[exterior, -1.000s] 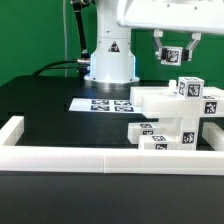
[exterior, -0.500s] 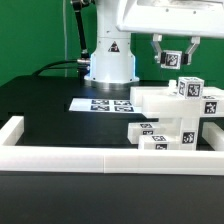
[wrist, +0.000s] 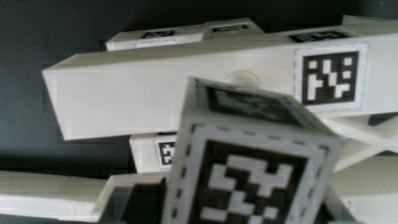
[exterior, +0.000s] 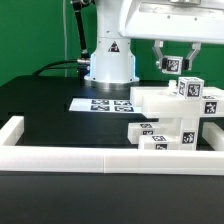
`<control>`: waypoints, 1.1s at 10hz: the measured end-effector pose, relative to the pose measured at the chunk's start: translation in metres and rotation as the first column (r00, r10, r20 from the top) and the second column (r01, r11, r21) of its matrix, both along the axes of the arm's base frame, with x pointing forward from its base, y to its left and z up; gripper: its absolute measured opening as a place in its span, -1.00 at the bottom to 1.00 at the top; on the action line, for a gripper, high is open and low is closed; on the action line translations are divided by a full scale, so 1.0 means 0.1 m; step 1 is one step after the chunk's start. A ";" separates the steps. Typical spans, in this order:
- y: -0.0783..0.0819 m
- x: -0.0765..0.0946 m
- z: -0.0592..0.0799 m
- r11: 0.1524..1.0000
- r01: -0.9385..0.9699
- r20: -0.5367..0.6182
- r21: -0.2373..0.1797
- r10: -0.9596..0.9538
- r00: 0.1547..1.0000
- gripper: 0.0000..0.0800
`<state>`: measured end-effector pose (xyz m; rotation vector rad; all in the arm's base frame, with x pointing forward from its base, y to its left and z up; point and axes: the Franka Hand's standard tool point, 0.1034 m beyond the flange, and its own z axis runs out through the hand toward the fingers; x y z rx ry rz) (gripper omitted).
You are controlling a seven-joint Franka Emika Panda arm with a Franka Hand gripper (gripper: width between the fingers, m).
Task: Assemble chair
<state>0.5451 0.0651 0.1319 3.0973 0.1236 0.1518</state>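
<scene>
Gripping a small tagged white piece (exterior: pixel 173 65), your claw (exterior: pixel 174 68) has its fingers (exterior: pixel 160 62) drawn in tight on the part's two sides, so the part hangs in the air between them. In the wrist view that same piece (wrist: pixel 249 160) fills the foreground, its big black-and-white tag facing the camera, tilted a little.

You have the claw pointing straight down from the wrist, with the arm's white link running across the top of the exterior view and the base (exterior: pixel 108 62) standing behind at the back of the black table (exterior: pixel 45 110).

Below and just toward the exterior view's right of the claw you can see the chair (exterior: pixel 170 120) as a cluster of blocky white pieces, stacked and touching, on the table's right side. The held piece is above the cluster and apart from it.

Beside the chair, toward the base, lies the marker board (exterior: pixel 100 103). Along the front runs the border rail (exterior: pixel 100 158)
</scene>
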 end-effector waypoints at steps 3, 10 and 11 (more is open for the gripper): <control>0.02 -0.02 -0.07 1.000 -0.001 -0.010 -0.007 0.001 1.000 -0.28; 0.07 -0.05 -0.14 1.000 0.010 -0.022 -0.012 -0.010 1.000 -0.28; 0.07 -0.05 -0.15 1.000 0.012 -0.020 -0.012 -0.012 1.000 -0.28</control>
